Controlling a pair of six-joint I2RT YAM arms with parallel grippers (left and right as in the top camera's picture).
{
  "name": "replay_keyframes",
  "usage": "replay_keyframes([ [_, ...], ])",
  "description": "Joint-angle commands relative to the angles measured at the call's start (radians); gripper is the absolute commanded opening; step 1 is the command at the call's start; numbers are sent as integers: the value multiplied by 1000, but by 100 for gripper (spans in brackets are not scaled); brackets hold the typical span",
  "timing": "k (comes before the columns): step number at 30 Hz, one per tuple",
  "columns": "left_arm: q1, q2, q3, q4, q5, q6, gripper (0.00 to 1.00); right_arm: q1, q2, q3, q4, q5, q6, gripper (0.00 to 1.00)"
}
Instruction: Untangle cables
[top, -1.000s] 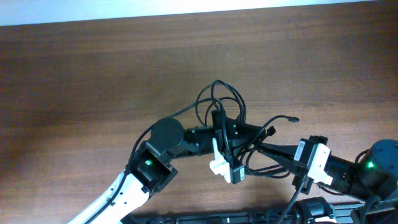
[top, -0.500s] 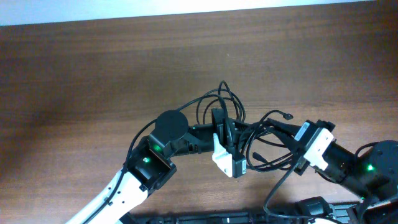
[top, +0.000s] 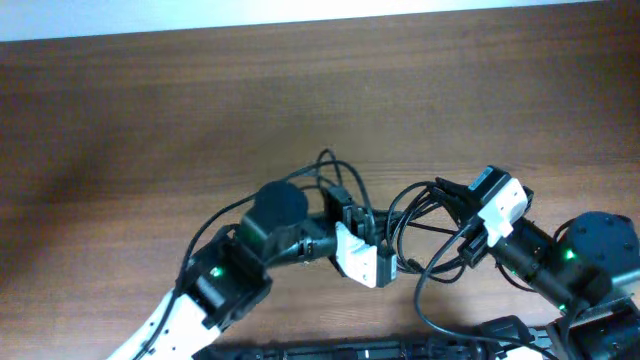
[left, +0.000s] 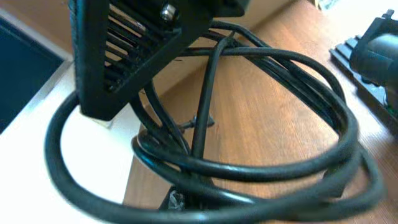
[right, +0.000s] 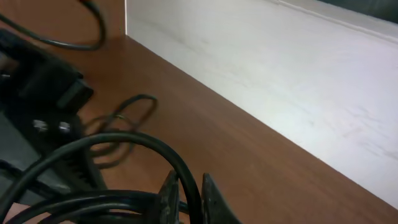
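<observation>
The cables (top: 331, 172) are thin black cords looped and knotted in one bundle, strung between my two grippers at the middle front of the wooden table (top: 150, 110). My left gripper (top: 392, 238) reaches in from the left and is shut on the bundle. Cable loops (left: 261, 112) fill the left wrist view, and the left gripper (left: 177, 200) is almost buried under them. From the right, my right gripper (top: 440, 192) is shut on one cable. In the right wrist view that cable (right: 155, 146) arches up out of the right gripper (right: 188, 196). One loose loop (right: 127, 109) hangs in the air by the left gripper.
A pale strip (top: 300, 10) runs along the table's far edge. Black equipment (top: 300, 350) lines the front edge between the two arm bases. The right arm's body (top: 590, 255) sits at the lower right, the left arm's (top: 215, 280) at the lower left.
The right gripper has swung back with its cable. The left gripper has shifted left, so the bundle is pulled wider between them. Both stayed shut.
</observation>
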Motion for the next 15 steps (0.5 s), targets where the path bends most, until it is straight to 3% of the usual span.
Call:
replay_keyframes([
  [1,2,-132,-99,-178,-38,40,0,-83,-15,66,100,586,24,5],
  [8,2,-186,-99,-178,-198,47,0,-83,-15,66,67,480,127,7],
  [13,2,-206,-99,-261,-464,46,0,-83,-15,66,65,638,206,7],
  [15,2,-212,-99,-260,-496,46,0,-83,-15,66,66,638,205,8],
])
